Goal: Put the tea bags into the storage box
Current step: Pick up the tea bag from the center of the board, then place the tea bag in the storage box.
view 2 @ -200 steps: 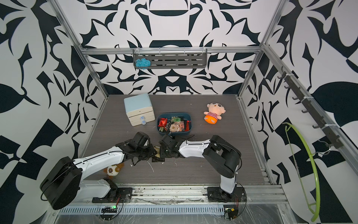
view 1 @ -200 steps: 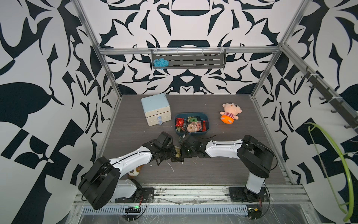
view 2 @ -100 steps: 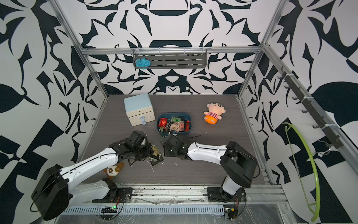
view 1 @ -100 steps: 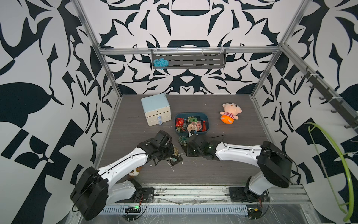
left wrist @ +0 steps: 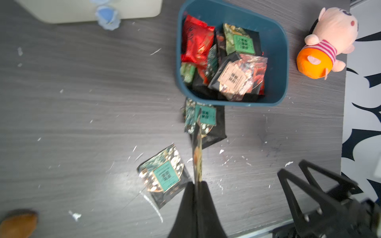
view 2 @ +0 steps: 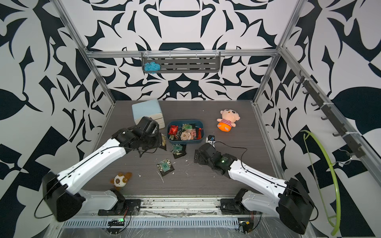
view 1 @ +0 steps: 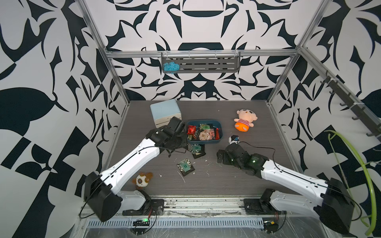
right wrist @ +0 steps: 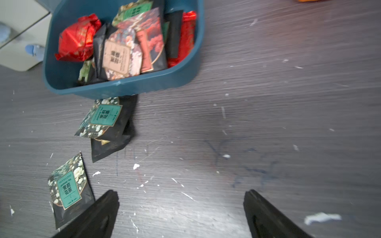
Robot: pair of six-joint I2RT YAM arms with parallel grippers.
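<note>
Several tea bags [left wrist: 235, 77] are piled in the box [left wrist: 276, 41]; two are stacked just beside it, one farther off. Another bag [left wrist: 197, 156] (edge-on) is gripped by the left fingers [left wrist: 185, 206]; right fingers [right wrist: 99, 214] are held apart.

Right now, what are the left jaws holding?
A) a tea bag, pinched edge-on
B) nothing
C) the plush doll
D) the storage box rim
A: in the left wrist view the left jaws are shut on a thin tea bag seen edge-on.
</note>
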